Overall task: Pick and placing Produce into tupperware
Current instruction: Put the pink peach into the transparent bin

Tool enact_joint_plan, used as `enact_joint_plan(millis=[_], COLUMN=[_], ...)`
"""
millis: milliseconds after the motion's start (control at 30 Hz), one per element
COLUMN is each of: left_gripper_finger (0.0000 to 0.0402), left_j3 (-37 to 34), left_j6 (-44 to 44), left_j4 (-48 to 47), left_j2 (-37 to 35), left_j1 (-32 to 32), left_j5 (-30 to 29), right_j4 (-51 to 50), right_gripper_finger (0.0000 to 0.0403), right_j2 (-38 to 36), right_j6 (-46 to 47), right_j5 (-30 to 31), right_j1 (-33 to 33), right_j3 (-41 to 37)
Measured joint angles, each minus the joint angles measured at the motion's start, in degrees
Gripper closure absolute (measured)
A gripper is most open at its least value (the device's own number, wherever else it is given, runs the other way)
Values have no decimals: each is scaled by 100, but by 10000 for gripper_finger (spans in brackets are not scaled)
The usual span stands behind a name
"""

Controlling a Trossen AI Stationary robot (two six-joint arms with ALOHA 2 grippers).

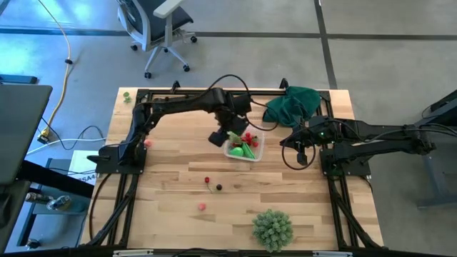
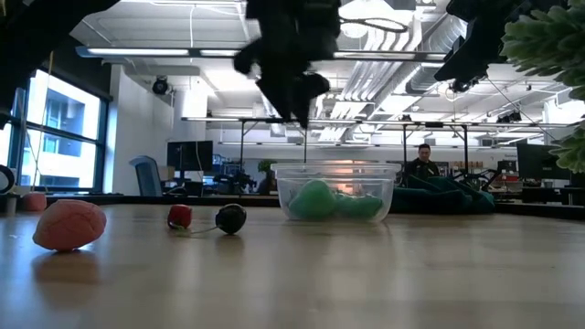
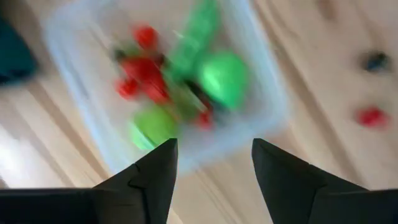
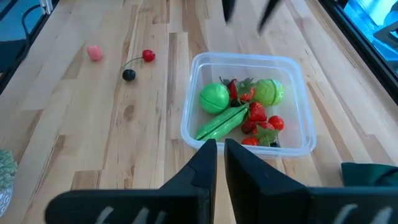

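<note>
1. A pale-green spiky ball [image 1: 272, 228] sits at the near edge of the desk [image 1: 171, 221], well apart from everything else.
2. Next, on bare wood, a pink piece [image 1: 202, 206] lies alone; a little farther in, a red berry [image 1: 207, 180] and a dark berry [image 1: 219, 187] lie close together. In the low view they appear joined by a thin stem.
3. Past these, near the desk's middle, stands the tupperware [image 1: 258, 152], upright and open. It holds the produce [image 4: 239, 109]: two round green pieces, a long green pod and several small red pieces.
4. The left gripper [image 1: 230, 137] hangs over the tupperware's left rim, clear of the contents. Its jaws are spread with nothing between them.
5. The right gripper [image 1: 294, 148] waits to the right of the tupperware, above the desk. Its jaws are pressed nearly together, empty.
6. Behind the tupperware, at the far right corner, lies a bunched dark green cloth [image 1: 293, 103].
7. Beyond the desk an office chair [image 1: 158, 25] stands on the floor; the low view shows a person [image 2: 421, 162] seated far back.
</note>
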Motion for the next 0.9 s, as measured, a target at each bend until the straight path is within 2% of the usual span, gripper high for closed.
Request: enact_joint_plan(millis=[167,433,600,767,833,900], left_gripper_finger=[222,238,247,256,259,262], left_j3=[378,-236,-1243,-2821,-3486,-4061], left_j6=[-221,-496,-559,-1066,-1447,-1973], left_j4=[-1601,-1665,-1442,-460,-44,282], left_j2=[-23,-365,-948,-2045,-2562,-3042], left_j1=[0,-222,-560,-927,-1008,-1026], left_j5=[-31,180,184,165,-106,-646], right_j4=[-1,-1,0,-5,-1,-3], right_gripper_finger=[379,379,379,379,379,379], right_j2=[1,1,-1,1,-1,1], right_j6=[-2,-1,-1,-2,-2,-2], right_j5=[1,0,0,1,1,1], right_j1=[-1,-1,-1,1,1,1], right_j3=[0,0,-1,0,0,-2])
